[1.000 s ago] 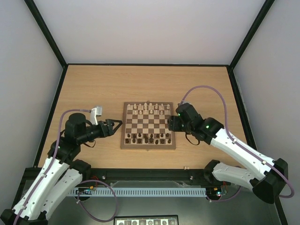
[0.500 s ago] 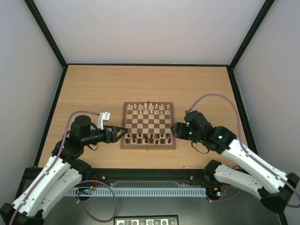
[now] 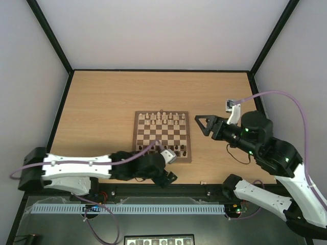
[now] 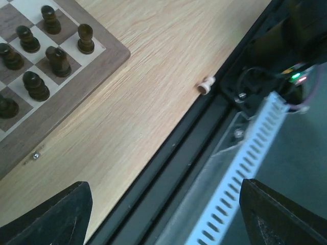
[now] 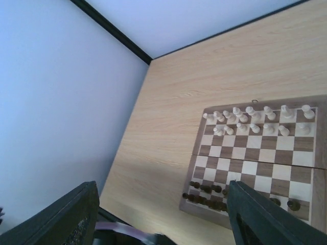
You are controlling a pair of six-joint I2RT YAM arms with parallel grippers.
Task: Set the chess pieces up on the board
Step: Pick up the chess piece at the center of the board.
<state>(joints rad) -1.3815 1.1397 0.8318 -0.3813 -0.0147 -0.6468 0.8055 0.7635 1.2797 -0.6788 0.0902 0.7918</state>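
The board (image 3: 162, 135) lies mid-table. Cream chess pieces (image 3: 163, 118) fill its two far rows, and small dark pieces (image 3: 176, 149) stand on the near rows. My left gripper (image 3: 169, 177) is low at the table's front edge, just below the board's near right corner, open and empty. Its wrist view shows the board corner (image 4: 76, 87), dark pieces (image 4: 56, 58) and one small cream piece (image 4: 206, 84) lying by the black front rail. My right gripper (image 3: 202, 124) hovers right of the board, open and empty. Its view shows the board (image 5: 255, 166) and cream pieces (image 5: 255, 120).
A black frame rail (image 3: 204, 190) runs along the table's front edge, with a white slotted cable duct (image 4: 240, 178) below it. The lone cream piece shows in the top view (image 3: 203, 182) at that rail. Black-edged grey walls enclose the table.
My left arm has swung from the board's left side down across the front edge. My right arm has pulled back from the board's right edge and risen to the right.
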